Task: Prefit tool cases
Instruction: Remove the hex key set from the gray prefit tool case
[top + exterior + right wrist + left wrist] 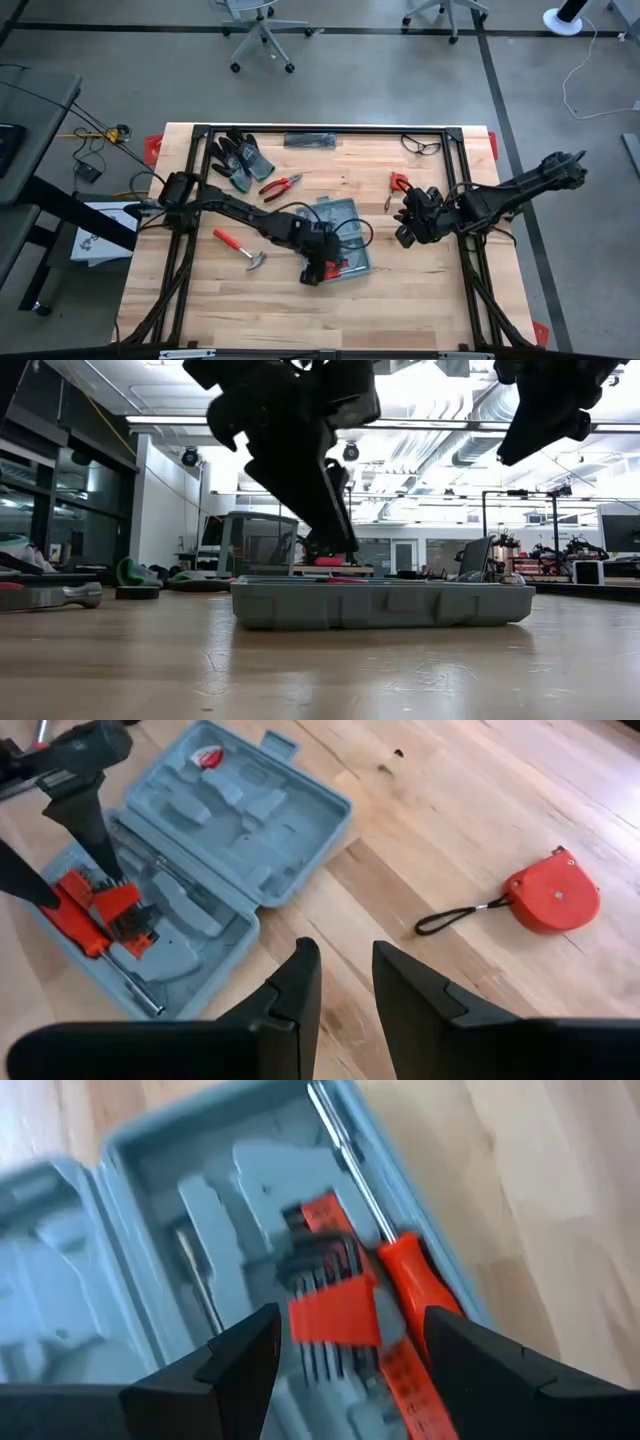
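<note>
The tool case [338, 238] lies open and flat near the centre of the high view, a bit below the middle. Some recesses are already filled: a red hex key set [330, 1305], a screwdriver [385, 1230] w/ red handle and a red folded piece below them sit in one half. The other half looks empty except for a small red-and-white piece, as far as I can see.

The left gripper [350, 1355] is over the filled half, fingers spread wide on both sides of the hex key set, holding nothing. I judge it is at the point of seating or leaving this piece; which one, I cannot tell.

The right gripper [345, 975] waits right of the case, over bare table, fingers apart w/ a narrow gap, nothing between them.

Left to do, approx. half: hammer [240, 250], pliers [280, 186] and red tape measure [552, 898] lie outside on the table. The dark gloves [235, 158] in the upper left are not part of it.
</note>
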